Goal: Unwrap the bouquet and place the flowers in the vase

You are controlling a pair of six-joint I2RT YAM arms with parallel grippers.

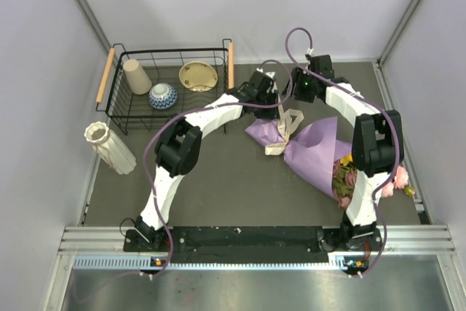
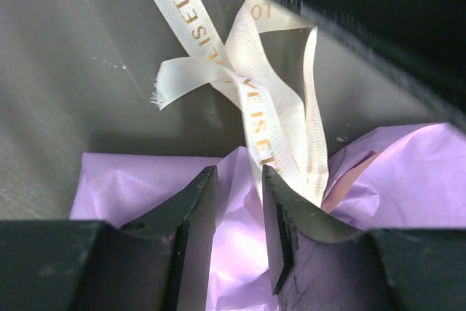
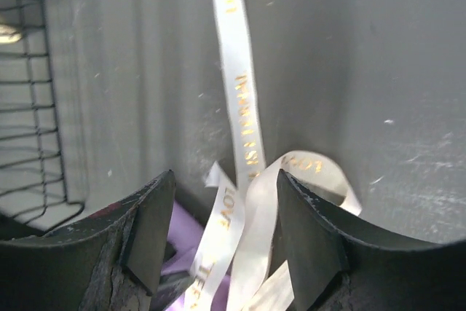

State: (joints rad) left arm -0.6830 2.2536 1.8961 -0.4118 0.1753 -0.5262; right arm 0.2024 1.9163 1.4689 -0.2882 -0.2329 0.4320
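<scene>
The bouquet (image 1: 313, 147) lies on its side right of centre on the table (image 1: 218, 180). Its narrow tied end points far-left and the flowers (image 1: 342, 180) lie near-right, beside the right arm. The ribbon (image 2: 251, 100) sits in loose loops at the neck. The left gripper (image 2: 240, 180) is narrowly parted over the lilac paper and clamps nothing; one strand lies against one finger. The right gripper (image 3: 226, 194) stands wide, with loops between its fingers but not gripped. Note the risks: if you pull a loop instead of a free tail, the knot may tighten or the whole bouquet may drag. If you close too low, you may pinch and tear the paper. Both wrists crowd the neck, and the wire basket (image 1: 230, 63) stands just far-left of them. Open room lies near-left, towards the vase (image 1: 109, 147) at the table's left edge.
</scene>
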